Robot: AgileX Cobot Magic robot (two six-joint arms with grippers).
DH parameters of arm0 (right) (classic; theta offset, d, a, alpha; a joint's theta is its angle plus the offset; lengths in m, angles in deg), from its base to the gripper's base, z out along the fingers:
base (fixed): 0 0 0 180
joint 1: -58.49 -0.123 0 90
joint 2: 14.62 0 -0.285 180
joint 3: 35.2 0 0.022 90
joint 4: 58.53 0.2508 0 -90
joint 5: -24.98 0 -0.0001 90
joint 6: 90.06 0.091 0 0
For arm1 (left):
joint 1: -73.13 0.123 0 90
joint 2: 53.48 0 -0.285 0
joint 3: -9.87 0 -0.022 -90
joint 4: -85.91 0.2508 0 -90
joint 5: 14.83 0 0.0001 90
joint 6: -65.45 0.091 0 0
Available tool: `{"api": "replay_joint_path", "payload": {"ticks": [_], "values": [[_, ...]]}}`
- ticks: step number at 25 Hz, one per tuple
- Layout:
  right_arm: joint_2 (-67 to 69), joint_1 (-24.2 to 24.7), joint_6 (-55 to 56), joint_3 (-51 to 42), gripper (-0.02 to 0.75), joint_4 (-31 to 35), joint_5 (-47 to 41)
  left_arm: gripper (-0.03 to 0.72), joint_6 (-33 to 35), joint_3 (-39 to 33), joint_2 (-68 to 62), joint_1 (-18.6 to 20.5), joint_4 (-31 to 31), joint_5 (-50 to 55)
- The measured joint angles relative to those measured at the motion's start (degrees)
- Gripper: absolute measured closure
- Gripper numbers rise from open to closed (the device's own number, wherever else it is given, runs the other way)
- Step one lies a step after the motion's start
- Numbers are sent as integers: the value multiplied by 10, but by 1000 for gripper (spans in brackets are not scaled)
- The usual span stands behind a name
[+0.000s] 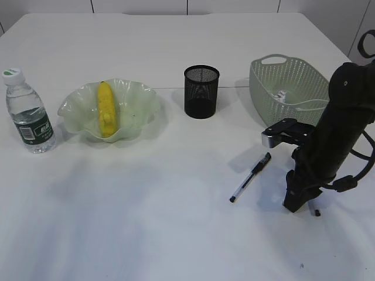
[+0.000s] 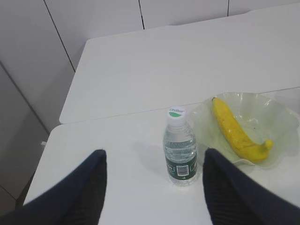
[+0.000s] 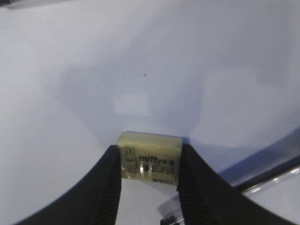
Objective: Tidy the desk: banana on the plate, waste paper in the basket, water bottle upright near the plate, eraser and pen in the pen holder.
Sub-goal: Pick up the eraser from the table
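only the right wrist view shows the eraser point(image 3: 151, 156): a pale yellow block between the right gripper point(image 3: 149, 174) jaws, both inner faces against its sides, low over the desk point(image 3: 93, 70). the exterior view hides it behind the arm, showing the pen point(image 1: 251, 177) lying just left. the left gripper point(image 2: 152, 183) jaws stand wide and empty, framing the upright water bottle point(image 2: 180, 146) beside the plate point(image 2: 281, 117) holding the banana point(image 2: 236, 131).
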Motion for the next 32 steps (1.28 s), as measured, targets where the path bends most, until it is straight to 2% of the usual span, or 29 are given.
{"api": "replay_joint_path", "payload": {"ticks": [6,11,21,32], "values": [[0,0,7,0,463,2,-1,232,0,0,0,0,0,0],[4,0,12,7,465,36,-15,232,0,0,0,0,0,0],[9,0,13,62,465,58,-62,232,0,0,0,0,0,4],[10,0,14,161,466,150,-107,234,0,0,0,0,0,9]]}}
